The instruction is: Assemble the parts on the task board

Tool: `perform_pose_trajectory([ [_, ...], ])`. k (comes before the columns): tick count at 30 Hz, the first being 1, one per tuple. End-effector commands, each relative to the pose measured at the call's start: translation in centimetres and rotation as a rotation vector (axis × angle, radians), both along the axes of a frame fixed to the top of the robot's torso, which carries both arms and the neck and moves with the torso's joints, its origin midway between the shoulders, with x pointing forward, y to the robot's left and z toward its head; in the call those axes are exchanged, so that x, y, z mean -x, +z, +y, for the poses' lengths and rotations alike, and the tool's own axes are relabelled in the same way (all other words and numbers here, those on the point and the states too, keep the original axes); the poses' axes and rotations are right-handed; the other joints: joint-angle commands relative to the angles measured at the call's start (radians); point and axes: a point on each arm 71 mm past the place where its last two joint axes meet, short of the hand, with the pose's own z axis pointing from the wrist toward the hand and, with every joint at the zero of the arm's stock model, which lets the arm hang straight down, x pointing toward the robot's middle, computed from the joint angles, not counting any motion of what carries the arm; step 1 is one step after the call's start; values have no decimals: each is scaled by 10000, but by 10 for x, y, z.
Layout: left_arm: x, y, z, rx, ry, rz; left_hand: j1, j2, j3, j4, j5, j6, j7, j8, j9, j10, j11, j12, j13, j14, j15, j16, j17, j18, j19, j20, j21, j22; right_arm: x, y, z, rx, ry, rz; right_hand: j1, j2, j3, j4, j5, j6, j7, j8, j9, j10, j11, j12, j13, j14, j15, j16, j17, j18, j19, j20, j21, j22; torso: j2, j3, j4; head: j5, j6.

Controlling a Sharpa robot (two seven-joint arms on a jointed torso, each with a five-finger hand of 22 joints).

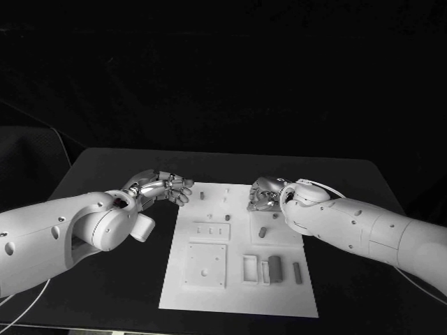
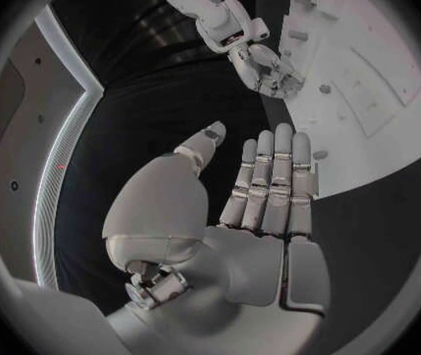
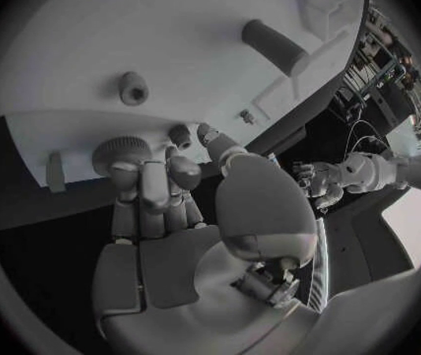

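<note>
Task board [image 1: 239, 293] on black table [image 1: 113, 167] | left robot hand [image 1: 163, 188] empty, fingers straight | right robot hand [image 1: 267, 193] curled over board, grasp unclear

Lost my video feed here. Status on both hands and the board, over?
Left hand open, hovering beside task board. Right hand over board's far end, fingers curled on a round ridged part. Other parts lie loose on board; nothing in the way.

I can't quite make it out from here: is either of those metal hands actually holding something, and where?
The right hand has its fingers at a small round ridged part, but its thumb is well off it. The left hand holds nothing.
</note>
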Motion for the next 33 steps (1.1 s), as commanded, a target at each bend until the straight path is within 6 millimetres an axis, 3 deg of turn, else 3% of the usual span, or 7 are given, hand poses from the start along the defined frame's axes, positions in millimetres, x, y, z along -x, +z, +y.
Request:
perform_pose_trajectory([
  [1,0,2,-2,99,-10,-34,-31,3,-57,-6,32,-90,7,-36,-9,-63,-7,-26,-9,-40,-10,-38,-4,2,-76,-11,-53,-6,0,-1,-1,286,-8,77,-28,10,-1,20,38,12,1,43,-9,19,-85,43,18,-6,-82,52,18,96,104,2,95,14,14,-2,-4,28,-36],
  [12,-1,1,-1,84,46,-22,-31,10,-55,-2,32,-93,8,-38,-10,-63,-8,-26,-8,-37,-10,-39,-3,2,-76,-11,-53,-5,0,-2,-4,330,-57,107,-10,124,57,32,49,110,-8,107,-12,21,-112,211,117,1,-105,224,111,122,144,-15,192,62,22,6,-25,13,-80],
  [28,-2,1,0,87,55,52,-35,21,-54,5,32,-95,9,-40,-12,-64,-8,-25,-6,-33,-10,-40,-2,0,-76,-11,-53,-3,1,0,-4,153,-34,-111,148,638,343,-37,134,998,-16,463,84,-8,-218,694,395,-27,-173,715,351,211,191,-63,493,220,45,16,-7,-13,-97],
  [33,-2,1,0,81,71,58,-36,22,-55,7,32,-96,9,-41,-12,-64,-8,-25,-6,-32,-10,-41,-1,0,-76,-11,-53,-2,1,0,-3,108,-79,-157,155,661,356,-41,147,1020,-17,467,85,-7,-221,704,400,-28,-175,726,355,214,191,-63,500,224,53,16,-16,-22,-96],
])
